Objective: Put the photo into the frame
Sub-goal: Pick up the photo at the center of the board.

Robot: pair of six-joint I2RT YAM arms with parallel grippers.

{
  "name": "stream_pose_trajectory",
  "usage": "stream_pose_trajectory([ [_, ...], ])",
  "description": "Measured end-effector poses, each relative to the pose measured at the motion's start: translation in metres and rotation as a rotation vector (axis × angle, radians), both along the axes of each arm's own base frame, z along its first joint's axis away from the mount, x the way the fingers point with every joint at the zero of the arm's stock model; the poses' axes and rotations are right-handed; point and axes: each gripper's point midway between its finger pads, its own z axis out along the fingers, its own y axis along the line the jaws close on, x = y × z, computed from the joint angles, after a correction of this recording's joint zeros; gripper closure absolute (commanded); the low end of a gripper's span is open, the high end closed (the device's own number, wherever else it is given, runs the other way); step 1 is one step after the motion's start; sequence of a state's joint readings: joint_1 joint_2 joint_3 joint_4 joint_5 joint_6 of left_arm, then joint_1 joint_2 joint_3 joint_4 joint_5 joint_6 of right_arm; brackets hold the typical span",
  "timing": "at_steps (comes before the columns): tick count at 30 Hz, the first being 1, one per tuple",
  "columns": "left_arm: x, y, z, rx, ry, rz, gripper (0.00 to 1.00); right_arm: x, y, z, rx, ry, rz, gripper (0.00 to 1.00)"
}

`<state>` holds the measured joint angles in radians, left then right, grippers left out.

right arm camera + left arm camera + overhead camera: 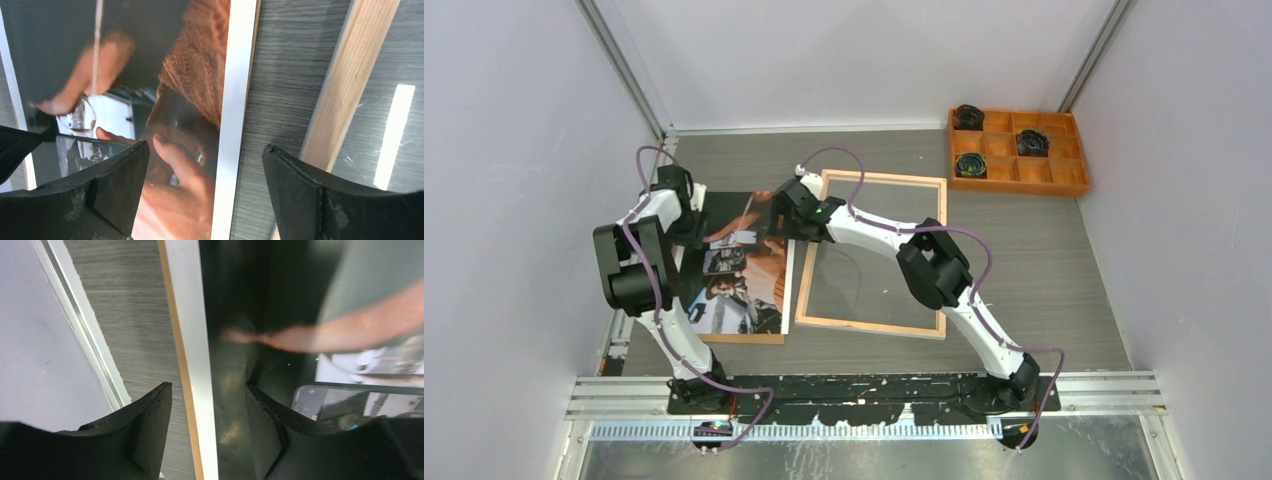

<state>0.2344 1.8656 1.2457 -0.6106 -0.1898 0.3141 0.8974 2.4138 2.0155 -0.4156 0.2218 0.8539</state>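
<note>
Right wrist: my right end effector (205, 150) spread wide over photo (125, 60) edge, near frame (345, 85); left end effector (207, 395) part-open over opposite border, gripping nothing.

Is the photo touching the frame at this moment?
Apart. The right wrist view shows a strip of bare grey table between the photo and the frame.

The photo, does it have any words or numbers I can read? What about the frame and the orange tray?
None: no word, number or sign can be read in any view.
The photo: only a picture of people; the phone shown in it has a screen too blurred to read.
The frame: plain wood, no label.
The orange tray: no writing shows; the dark things in it are too small to tell.
</note>
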Motion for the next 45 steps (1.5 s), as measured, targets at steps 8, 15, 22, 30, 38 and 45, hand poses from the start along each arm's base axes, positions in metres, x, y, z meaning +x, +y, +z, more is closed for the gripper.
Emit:
stream_pose_trajectory([
  [8, 0.008, -0.019, 0.000, -0.002, -0.002, -0.058, 0.42, 0.003, 0.003, -0.003, 0.018, 0.019, -0.042, 0.14],
  [15, 0.013, -0.040, -0.001, -0.022, -0.002, -0.115, 0.43, 0.000, 0.012, -0.001, 0.085, 0.049, -0.043, 0.17],
  [22, 0.014, -0.042, -0.001, -0.029, -0.002, -0.124, 0.42, -0.001, 0.019, 0.001, 0.144, 0.062, -0.021, 0.19],
  [30, 0.014, -0.043, -0.001, -0.034, -0.003, -0.130, 0.43, -0.002, 0.019, 0.003, 0.142, 0.053, -0.006, 0.20],
  [38, 0.014, -0.043, -0.001, -0.037, -0.003, -0.131, 0.43, -0.011, 0.020, 0.002, 0.108, 0.051, 0.019, 0.21],
  [45, 0.014, -0.044, -0.001, -0.040, -0.004, -0.132, 0.43, -0.027, 0.027, 0.012, 0.107, 0.053, 0.049, 0.21],
])
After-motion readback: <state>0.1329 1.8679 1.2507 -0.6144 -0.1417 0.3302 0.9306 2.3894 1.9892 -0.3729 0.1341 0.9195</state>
